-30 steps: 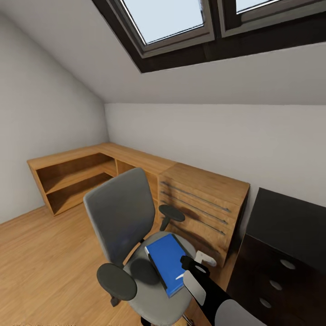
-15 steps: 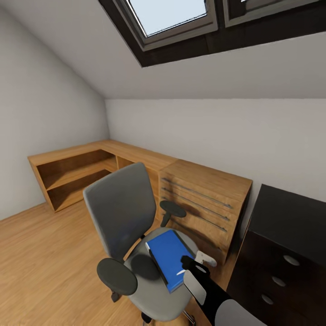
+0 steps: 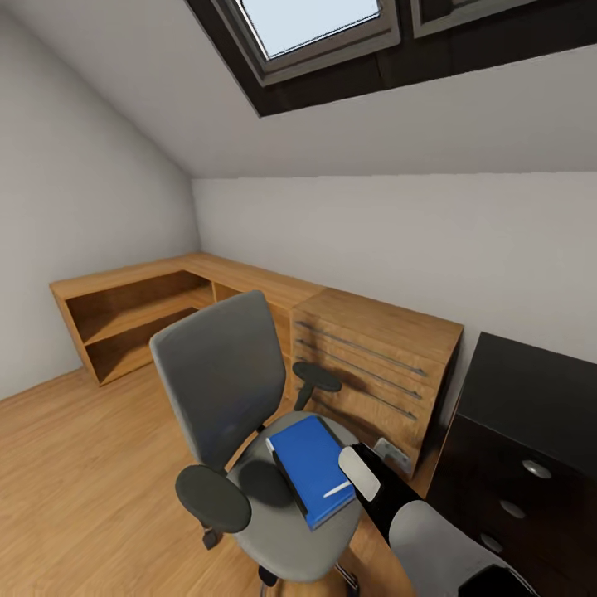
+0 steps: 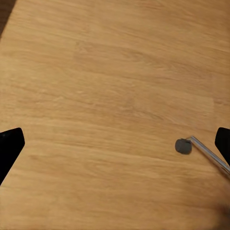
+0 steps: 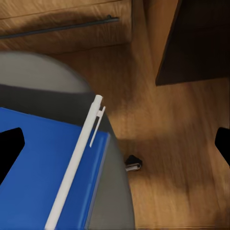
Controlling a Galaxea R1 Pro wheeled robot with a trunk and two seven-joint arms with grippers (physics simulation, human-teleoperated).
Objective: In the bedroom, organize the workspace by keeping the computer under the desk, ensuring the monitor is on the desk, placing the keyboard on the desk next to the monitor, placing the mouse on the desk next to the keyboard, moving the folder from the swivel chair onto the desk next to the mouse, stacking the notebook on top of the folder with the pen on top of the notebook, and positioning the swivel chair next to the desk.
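Observation:
The grey swivel chair [image 3: 222, 383] stands in front of the low light-wood shelf unit. The blue folder [image 3: 308, 464] lies on its seat, with the white pen [image 3: 337, 489] on the folder's near corner. My right gripper [image 3: 355, 466] hovers over the seat's right edge, open and holding nothing. In the right wrist view the pen [image 5: 76, 160] lies slanted on the folder [image 5: 33, 182] between my spread fingertips [image 5: 9, 149]. A dark strip runs along the folder's edge; I cannot tell whether it is the notebook. The black desk [image 3: 539, 396] is at the right. Computer, monitor, keyboard and mouse are out of view.
The light-wood shelf unit [image 3: 141, 311] and its drawer block [image 3: 373, 365] line the far wall. My left gripper [image 4: 115, 143] hangs open over the wood floor beside a chair castor [image 4: 182, 145]. Open floor lies left of the chair. A sloped ceiling with skylights is overhead.
My right arm has reached further forward and turned, so the gripper now sits higher over the seat's right edge. The head view has shifted slightly. Folder and pen have not moved.

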